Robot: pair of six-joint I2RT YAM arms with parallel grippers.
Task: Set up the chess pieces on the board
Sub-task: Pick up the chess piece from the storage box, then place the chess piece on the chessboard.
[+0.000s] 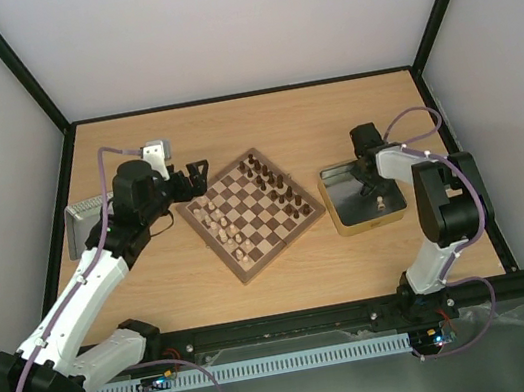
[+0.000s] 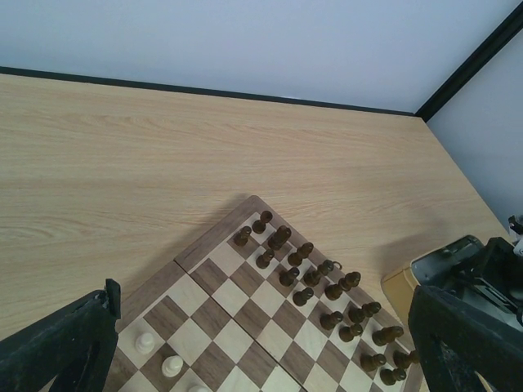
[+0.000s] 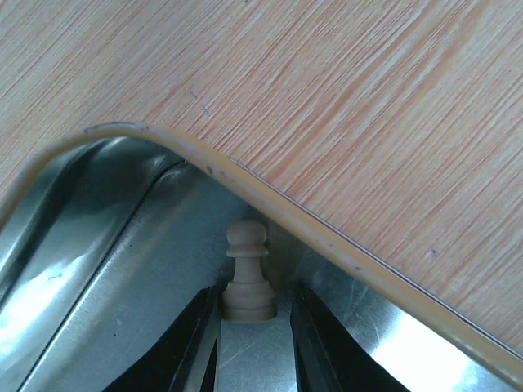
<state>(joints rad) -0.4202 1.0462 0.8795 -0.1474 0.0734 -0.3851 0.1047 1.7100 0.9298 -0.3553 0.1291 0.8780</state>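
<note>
Pawn (image 3: pixel 248 278), cream, lies on its side in tin (image 3: pixel 270 208), base between the right claw (image 3: pixel 253 296) fingertips, head poking ahead of them toward the tin rim just beyond. The fingers sit narrow either side of the base; can't tell if they pinch it or only flank it. Left claw (image 2: pixel 263 343) is spread wide with nothing in it, hovering with the board (image 2: pixel 237 310) under and ahead of it. Cream pieces (image 2: pixel 145 341) lie by its left finger, dark pieces (image 2: pixel 327 290) ahead toward its right finger. Step in hand, my read: pick the pawn out of the tin. To do it well, close squarely on the base or the stem just above, not the round head. Lift it straight up to clear the rim close in front, then carry it to a free square on the cream side. Risk: the small piece may roll or pop out on the slick metal. Only the right wrist view shows the finger-to-pawn fit. The top view shows the board lying well off to the right claw's left, and no other piece visible in the tin. The left wrist view gives the dark ranks up close but little of the tin.
</note>
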